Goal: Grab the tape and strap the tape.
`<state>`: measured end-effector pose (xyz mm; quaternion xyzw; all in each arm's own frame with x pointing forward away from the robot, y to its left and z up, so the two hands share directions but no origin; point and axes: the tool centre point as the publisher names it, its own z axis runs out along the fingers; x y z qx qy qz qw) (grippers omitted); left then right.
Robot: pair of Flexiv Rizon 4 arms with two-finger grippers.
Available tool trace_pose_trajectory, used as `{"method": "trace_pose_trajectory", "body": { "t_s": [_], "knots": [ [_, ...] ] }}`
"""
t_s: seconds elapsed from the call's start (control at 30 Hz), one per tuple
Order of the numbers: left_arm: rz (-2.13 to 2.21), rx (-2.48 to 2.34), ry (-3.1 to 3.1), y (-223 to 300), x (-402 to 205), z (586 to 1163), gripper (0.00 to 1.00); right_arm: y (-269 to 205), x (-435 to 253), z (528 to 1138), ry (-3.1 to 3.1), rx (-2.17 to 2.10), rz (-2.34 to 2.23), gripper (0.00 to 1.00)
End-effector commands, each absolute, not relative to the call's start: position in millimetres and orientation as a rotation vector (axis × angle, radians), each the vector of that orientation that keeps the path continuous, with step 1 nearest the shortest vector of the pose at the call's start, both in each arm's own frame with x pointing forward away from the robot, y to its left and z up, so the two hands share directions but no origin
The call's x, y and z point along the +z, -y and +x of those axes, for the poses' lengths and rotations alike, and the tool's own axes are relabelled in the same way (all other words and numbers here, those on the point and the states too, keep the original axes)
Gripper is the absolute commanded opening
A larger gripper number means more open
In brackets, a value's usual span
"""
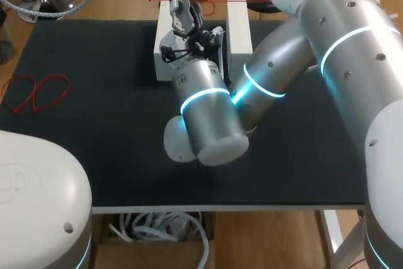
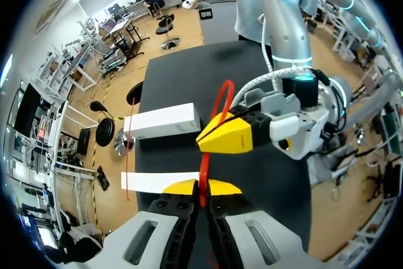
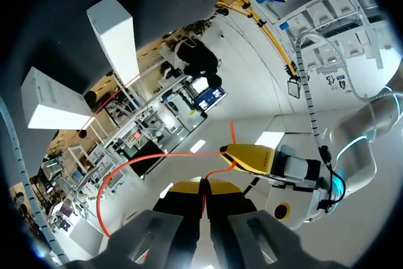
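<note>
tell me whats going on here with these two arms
The left claw and right claw are both shut on one red strap, each on a different part, near the white blocks at the far edge of the black table. A second red strap lies loose on the table.

The black tabletop (image 1: 94,124) carries a left white block (image 1: 162,45) and a right white block (image 1: 239,29), parallel at its far edge, apart. Two red loops (image 1: 39,91) lie flat near its left edge.
</note>
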<state>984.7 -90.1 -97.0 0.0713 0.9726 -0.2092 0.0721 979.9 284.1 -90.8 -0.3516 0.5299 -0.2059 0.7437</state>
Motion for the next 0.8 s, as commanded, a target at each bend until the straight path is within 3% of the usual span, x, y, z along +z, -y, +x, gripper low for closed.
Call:
{"method": "trace_pose_trajectory", "body": {
  "t_s": [0.03,0.8],
  "knots": [
    [0.215,-0.624,-2.927,91,-96,985,0.00,-289,-86,979,-1.171,-0.446,-0.788,0.00],
    [0.215,-0.624,-2.927,91,-96,985,0.00,-277,-86,976,-1.218,-0.402,-0.788,0.00]
  ]
}}
